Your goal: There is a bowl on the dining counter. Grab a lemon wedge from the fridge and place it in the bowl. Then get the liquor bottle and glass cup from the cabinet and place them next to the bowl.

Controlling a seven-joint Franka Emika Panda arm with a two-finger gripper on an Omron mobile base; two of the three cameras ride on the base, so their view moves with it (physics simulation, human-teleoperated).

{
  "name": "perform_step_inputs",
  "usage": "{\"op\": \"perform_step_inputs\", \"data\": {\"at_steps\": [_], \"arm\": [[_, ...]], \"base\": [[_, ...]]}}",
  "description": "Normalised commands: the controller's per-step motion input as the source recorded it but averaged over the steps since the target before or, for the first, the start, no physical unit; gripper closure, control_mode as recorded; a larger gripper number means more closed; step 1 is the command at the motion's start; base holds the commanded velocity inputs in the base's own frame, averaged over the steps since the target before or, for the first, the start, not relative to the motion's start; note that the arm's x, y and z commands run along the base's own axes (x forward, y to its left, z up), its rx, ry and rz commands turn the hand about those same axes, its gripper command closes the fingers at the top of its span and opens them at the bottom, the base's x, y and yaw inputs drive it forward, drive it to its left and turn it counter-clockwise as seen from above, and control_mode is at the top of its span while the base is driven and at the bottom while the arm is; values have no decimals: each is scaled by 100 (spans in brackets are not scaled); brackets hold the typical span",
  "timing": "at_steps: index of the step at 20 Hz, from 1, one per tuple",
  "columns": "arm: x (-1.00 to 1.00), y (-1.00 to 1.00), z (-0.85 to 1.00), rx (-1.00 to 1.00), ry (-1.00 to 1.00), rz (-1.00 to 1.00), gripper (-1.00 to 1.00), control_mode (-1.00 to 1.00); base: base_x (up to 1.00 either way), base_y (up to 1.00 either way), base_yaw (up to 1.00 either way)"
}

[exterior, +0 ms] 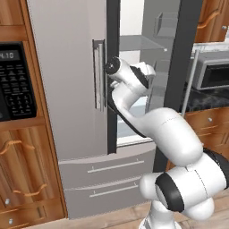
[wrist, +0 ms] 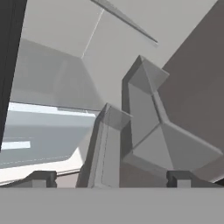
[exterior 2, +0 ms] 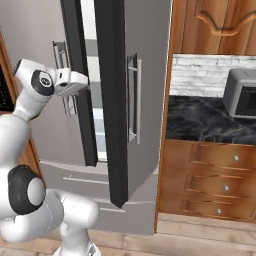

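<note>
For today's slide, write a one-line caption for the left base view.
White robot arm reaches its hand into the grey fridge past the opened right door, shelves visible inside.

Your fridge [exterior: 71, 89] runs off the top edge in both base views — its open right door [exterior 2: 112, 100] hides most of the interior, and your hand [wrist: 111, 178] shows just two fingertips.
</note>
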Motion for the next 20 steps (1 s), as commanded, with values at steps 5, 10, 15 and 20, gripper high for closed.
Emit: {"op": "perform_step_inputs", "data": {"at_steps": [5, 10, 15, 20], "arm": [[4, -44, 0, -12, 0, -10, -100, -100], [0, -46, 0, -13, 0, -12, -100, -100], [0, -62, 0, -12, 0, -11, -100, -100], [-3, -90, 0, -9, 0, -11, -100, -100]], "base": [[0, 0, 0], [0, 0, 0], [0, 0, 0], [0, 0, 0]]}}
